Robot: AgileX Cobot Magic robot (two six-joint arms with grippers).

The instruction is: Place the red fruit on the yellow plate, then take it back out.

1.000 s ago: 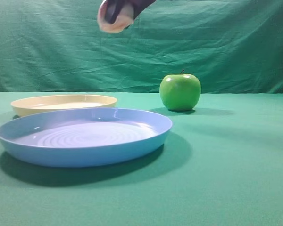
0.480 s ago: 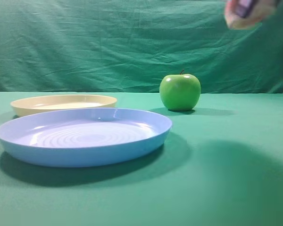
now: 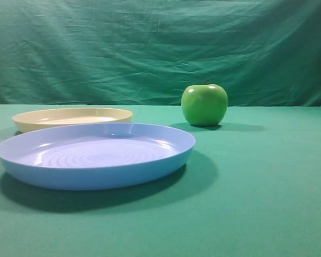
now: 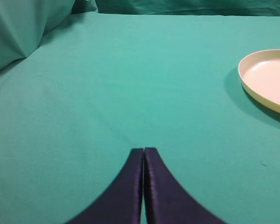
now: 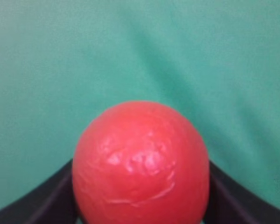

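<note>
R wrist view only: red fruit [image 5: 141, 163] – round, waxy, dimpled skin – sits between the dark fingers [image 5: 46, 198] of right gripper [image 5: 141, 205]; can't tell if clenched or let go. High view: yellow plate [image 3: 69, 118] shallow, far left, behind glossy blue plate [image 3: 96, 155]; green apple [image 3: 204, 104] just right of centre. Left gripper [image 4: 143, 151] – clenched shut over green cloth [image 4: 107, 84]

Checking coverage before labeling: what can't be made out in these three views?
- Right gripper: outside the exterior high view; in the right wrist view the red fruit hides the fingertips, so contact is unclear.
- Yellow plate: cut off by the right edge in the left wrist view; in the high view, the blue plate partly covers it.
- Left gripper: seen only in the left wrist view, jaws together.
</note>
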